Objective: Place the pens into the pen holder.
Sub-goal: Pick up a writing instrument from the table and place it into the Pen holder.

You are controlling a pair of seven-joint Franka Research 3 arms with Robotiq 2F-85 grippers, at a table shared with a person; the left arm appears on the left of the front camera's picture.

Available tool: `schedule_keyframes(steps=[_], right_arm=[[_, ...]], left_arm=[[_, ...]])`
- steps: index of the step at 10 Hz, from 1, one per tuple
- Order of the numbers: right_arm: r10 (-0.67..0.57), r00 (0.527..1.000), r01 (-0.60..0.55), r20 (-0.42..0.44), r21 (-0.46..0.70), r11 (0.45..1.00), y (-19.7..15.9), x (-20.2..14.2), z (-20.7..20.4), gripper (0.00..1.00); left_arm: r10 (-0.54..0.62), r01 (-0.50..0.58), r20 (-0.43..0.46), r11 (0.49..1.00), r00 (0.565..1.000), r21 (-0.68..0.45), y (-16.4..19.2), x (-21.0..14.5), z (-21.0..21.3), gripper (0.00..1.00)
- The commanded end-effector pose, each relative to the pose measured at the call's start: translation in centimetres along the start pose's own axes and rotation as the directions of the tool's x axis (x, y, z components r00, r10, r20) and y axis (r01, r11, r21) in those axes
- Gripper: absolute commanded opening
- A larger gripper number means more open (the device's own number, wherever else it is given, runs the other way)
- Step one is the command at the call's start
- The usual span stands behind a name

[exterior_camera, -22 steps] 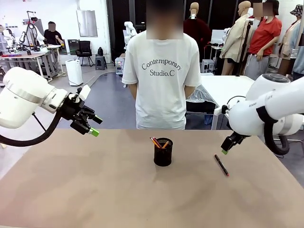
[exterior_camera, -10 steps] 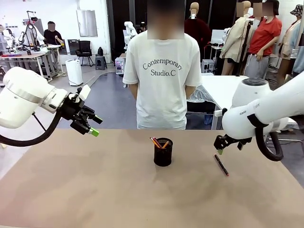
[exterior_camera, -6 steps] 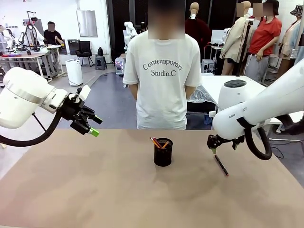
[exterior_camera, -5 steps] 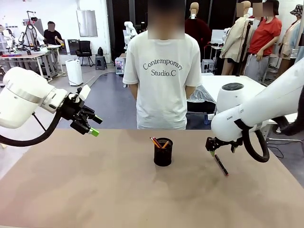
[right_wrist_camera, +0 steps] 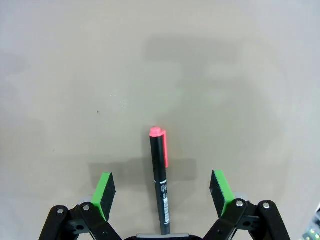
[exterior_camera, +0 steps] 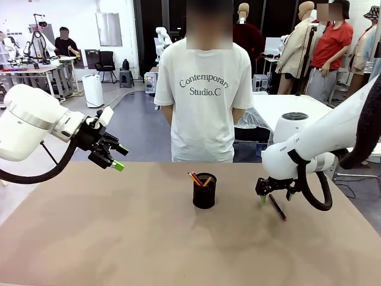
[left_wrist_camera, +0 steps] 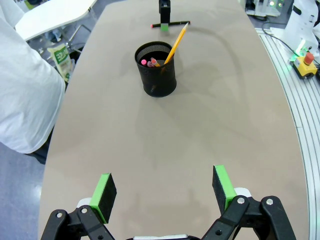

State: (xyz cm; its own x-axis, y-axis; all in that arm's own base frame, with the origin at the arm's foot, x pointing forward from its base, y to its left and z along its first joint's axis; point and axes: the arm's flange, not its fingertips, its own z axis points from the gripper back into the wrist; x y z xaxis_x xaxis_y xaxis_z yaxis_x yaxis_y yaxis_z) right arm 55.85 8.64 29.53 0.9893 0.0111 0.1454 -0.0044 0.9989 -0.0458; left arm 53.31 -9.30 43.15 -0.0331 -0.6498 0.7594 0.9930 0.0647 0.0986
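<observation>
Tabletop (right_wrist_camera: 60,60): black pen (right_wrist_camera: 161,180) lies between the open right end effector (right_wrist_camera: 160,192) fingers.

Right gripper (exterior_camera: 266,197) lower, astride black pen (exterior_camera: 277,207).

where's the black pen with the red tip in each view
Front view: black pen lies flat on the table, right of the pen holder, under the right gripper.
Left wrist view: top centre, beyond the holder.
Right wrist view: bottom centre, between the open fingers.
Shared landmark: the right gripper over the pen.
</observation>
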Motion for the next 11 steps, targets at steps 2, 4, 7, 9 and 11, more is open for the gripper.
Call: schedule_keyframes(steps=[2,4,7,9,11], right_arm=[[0.039,0.999,-0.039,0.017,0.034,0.999,-0.2,1.9,-0.2,1.00],[0.053,0.999,-0.054,0.012,0.037,0.998,-0.1,2.7,-0.5,1.00],[0.085,0.996,-0.084,-0.010,0.049,0.995,0.0,4.0,-0.9,1.00],[0.095,0.994,-0.092,-0.050,0.045,0.995,-0.1,4.1,-1.3,1.00],[0.068,0.998,-0.068,-0.002,0.019,0.997,0.2,3.2,-1.1,1.00]], left_arm=[[0.008,-0.008,0.006,1.000,1.000,-0.004,-0.1,0.1,0.3,1.00],[0.008,-0.008,0.006,1.000,1.000,-0.004,-0.1,0.1,0.3,1.00],[0.008,-0.008,0.006,1.000,1.000,-0.004,-0.1,0.1,0.3,1.00],[0.008,-0.008,0.006,1.000,1.000,-0.004,-0.1,0.1,0.3,1.00],[0.008,-0.008,0.006,1.000,1.000,-0.004,-0.1,0.1,0.3,1.00]])
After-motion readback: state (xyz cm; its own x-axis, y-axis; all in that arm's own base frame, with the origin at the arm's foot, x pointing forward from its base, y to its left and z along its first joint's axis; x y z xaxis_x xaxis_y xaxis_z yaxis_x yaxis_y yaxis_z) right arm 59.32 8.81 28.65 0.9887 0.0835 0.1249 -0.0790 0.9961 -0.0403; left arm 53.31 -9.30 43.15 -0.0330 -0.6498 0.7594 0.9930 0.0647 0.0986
